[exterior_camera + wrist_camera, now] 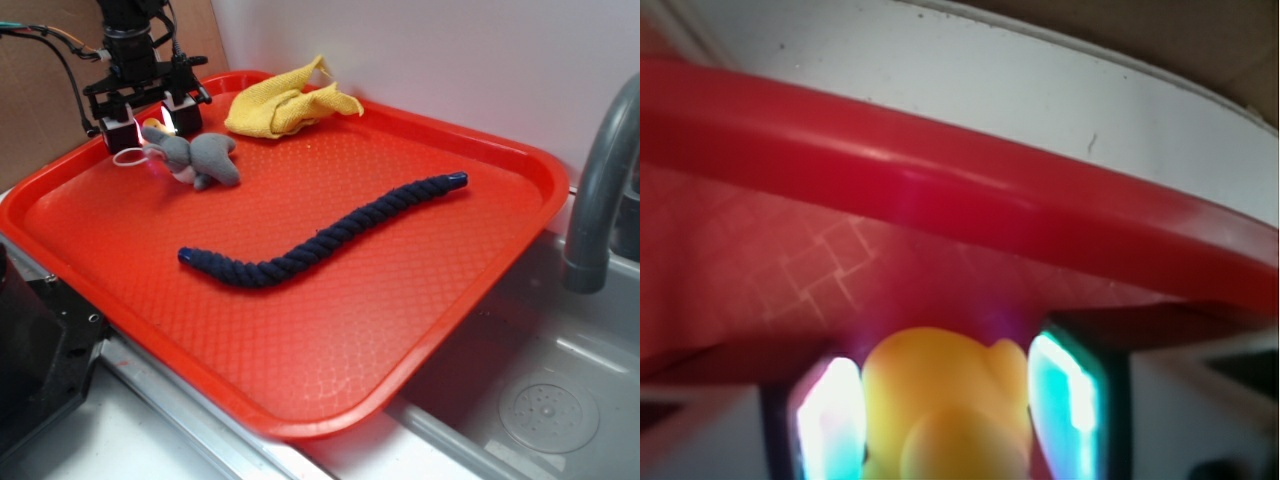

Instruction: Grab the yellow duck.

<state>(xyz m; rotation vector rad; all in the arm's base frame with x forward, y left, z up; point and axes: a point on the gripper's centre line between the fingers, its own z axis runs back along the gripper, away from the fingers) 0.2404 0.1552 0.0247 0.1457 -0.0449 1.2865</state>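
The yellow duck fills the gap between my two glowing pads in the wrist view, and both pads press against its sides. My gripper is shut on it, low over the red tray and close to the rim. In the exterior view my gripper stands at the tray's far left corner, just left of the grey plush mouse. From there the fingers hide only part of the duck.
A yellow cloth rag lies at the back of the tray. A dark blue rope curves across its middle. A grey faucet and a sink are to the right, with cardboard behind the arm.
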